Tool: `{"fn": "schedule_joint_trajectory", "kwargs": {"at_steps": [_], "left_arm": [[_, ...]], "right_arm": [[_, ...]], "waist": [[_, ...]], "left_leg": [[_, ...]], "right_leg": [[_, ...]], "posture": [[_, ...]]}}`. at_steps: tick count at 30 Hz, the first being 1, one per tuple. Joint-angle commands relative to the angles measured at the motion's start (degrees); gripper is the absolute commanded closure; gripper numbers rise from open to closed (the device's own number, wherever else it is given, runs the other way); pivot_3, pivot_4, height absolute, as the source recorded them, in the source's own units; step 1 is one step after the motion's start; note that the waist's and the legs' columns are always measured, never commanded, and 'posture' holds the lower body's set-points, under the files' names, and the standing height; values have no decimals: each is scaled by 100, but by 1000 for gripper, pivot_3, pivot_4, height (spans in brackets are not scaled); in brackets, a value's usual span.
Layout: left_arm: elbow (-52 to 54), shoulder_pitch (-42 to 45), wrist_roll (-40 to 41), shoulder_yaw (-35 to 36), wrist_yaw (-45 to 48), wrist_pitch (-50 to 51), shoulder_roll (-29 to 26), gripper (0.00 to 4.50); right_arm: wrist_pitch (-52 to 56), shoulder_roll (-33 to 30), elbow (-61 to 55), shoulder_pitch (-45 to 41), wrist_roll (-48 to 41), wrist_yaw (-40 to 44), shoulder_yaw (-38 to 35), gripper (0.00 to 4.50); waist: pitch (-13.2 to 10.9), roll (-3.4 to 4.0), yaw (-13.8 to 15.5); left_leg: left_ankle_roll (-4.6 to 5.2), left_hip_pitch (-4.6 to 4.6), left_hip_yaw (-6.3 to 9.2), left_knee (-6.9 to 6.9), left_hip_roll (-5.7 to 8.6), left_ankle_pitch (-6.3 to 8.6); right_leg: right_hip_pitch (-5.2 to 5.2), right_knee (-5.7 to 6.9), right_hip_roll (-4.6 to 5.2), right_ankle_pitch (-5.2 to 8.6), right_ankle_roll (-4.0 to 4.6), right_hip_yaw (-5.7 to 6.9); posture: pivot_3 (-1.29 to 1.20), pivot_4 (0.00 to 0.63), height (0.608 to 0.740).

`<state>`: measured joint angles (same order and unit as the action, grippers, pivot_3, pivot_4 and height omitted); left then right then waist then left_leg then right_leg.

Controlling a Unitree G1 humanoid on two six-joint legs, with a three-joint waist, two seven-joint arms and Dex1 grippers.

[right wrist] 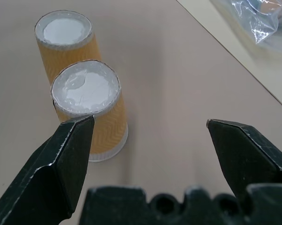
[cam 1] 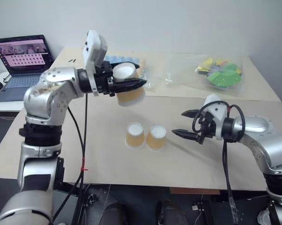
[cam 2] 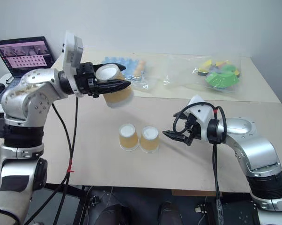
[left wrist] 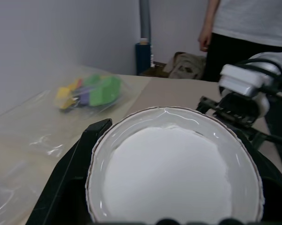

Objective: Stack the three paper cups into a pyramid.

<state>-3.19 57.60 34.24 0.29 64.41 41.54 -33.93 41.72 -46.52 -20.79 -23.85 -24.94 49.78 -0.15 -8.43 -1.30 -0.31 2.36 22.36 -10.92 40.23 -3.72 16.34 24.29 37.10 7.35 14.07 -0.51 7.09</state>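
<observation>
Two paper cups stand upside down and side by side in the middle of the table, one on the left [cam 1: 135, 135] and one on the right [cam 1: 156, 137], their sides touching or nearly so. A third paper cup [cam 1: 128, 89], white base up, hangs well above the table, behind and left of that pair. My left gripper [cam 1: 138, 77] is shut on it, fingers level and pointing right; its white base [left wrist: 174, 173] is close up in the left wrist view. My right gripper [cam 1: 178, 123] stands open just right of the right cup [right wrist: 92, 110], with nothing between its fingers.
A clear bag of coloured blocks [cam 1: 220, 72] lies at the back right. Another clear bag with a blue tray [cam 1: 114, 59] lies behind the raised cup. An open laptop [cam 1: 21, 56] sits at the far left. A person [left wrist: 244, 28] stands beyond the table.
</observation>
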Motion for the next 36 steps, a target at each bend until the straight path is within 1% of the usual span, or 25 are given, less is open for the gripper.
{"fn": "schedule_joint_trajectory", "kwargs": {"at_steps": [1, 5, 11, 16, 21, 27, 36], "left_arm": [[-124, 140, 83, -232, 503, 38, -17, 1839], [-312, 88, -54, -475, 780, -90, 100, 1839], [-489, 1, -304, -771, 933, -480, 418, 1839], [-578, -69, -479, -990, 993, -691, 659, 1839], [-681, -255, -724, -1192, 1111, -945, 759, 1839], [-782, -354, -903, -1255, 1146, -1138, 819, 1839], [-1076, -226, -1115, -1246, 1152, -1377, 1009, 1839]], "right_arm": [[-129, -30, -272, 78, -49, -63, -238, 0], [-126, -24, -350, 160, -61, -117, -297, 0], [-11, -52, -584, 259, -187, -189, -433, 0], [166, -76, -897, 249, -415, -200, -540, 0], [341, -84, -1164, 280, -676, -258, -627, 0], [420, -119, -1253, 324, -810, -324, -687, 0], [429, -127, -1239, 300, -882, -380, -670, 0]], "waist": [[0, 0, 0], [0, 0, 2], [0, -1, 15], [0, -1, 26], [0, -1, 28], [-1, -1, 43], [-1, -1, 78]], "left_leg": [[0, 0, 0, 0, 0, 0], [0, 2, 0, 1, 0, 0], [0, 5, 2, 3, 1, 0], [1, 6, 3, 5, 1, 0], [1, 5, 4, 5, 0, 0], [2, 7, 7, 8, 1, 1], [2, 7, 8, 9, 1, 1]], "right_leg": [[1, 1, 0, 0, 0, -1], [3, 1, 0, 0, 0, 0], [3, 0, 0, 0, 0, 0], [2, 0, 0, 0, 0, 0], [3, 0, 0, -1, 1, 0], [2, 0, 0, -1, 1, 0], [2, 1, 0, -1, 1, 1]], "posture": [[0, 150, 733], [0, 150, 733], [0, 150, 733], [0, 150, 733], [0, 150, 733], [0, 150, 733], [0, 150, 733]]}}
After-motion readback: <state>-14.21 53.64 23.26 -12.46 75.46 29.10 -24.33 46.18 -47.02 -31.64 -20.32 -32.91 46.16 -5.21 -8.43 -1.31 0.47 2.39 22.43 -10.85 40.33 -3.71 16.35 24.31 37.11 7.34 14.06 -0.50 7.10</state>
